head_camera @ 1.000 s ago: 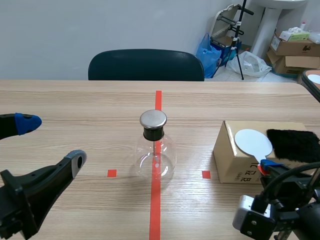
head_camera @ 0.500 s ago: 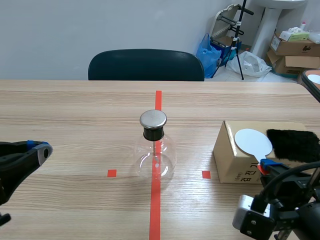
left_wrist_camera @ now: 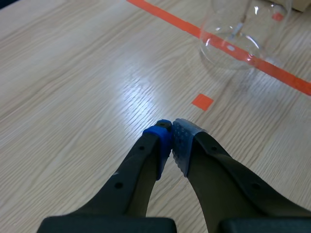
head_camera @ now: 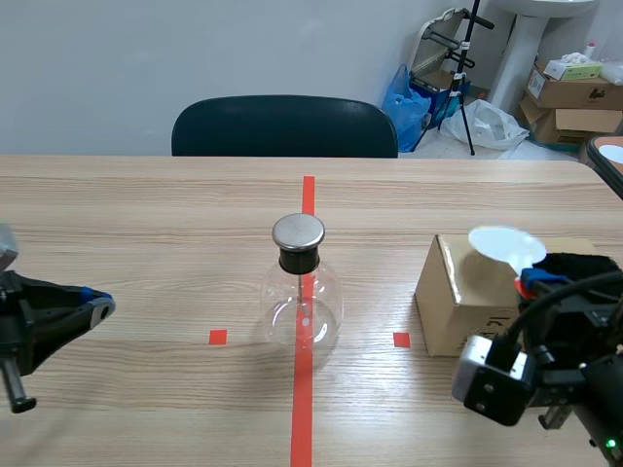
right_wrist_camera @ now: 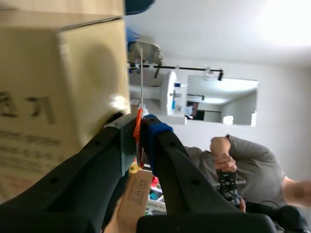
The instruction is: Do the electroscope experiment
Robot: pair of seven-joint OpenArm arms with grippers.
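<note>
Carefully, with the right gripper [head_camera: 531, 284] clamped on the white paddle [head_camera: 506, 245], raise it level, clear of the box [head_camera: 458, 304] by the table's right edge

Scene view: from between the arms, high above the near edge of the table [head_camera: 146, 214], facing across it toward a chair [head_camera: 282, 126].
Left wrist view: close above the wood, looking forward past the closed left gripper [left_wrist_camera: 171, 138]; flask [left_wrist_camera: 243, 34] shared with the scene view.
Right wrist view: rolled sideways, hard against the box [right_wrist_camera: 58, 73], facing the room past the right gripper [right_wrist_camera: 140, 132] pinching the paddle [right_wrist_camera: 139, 115]; both shared with the scene view.
</note>
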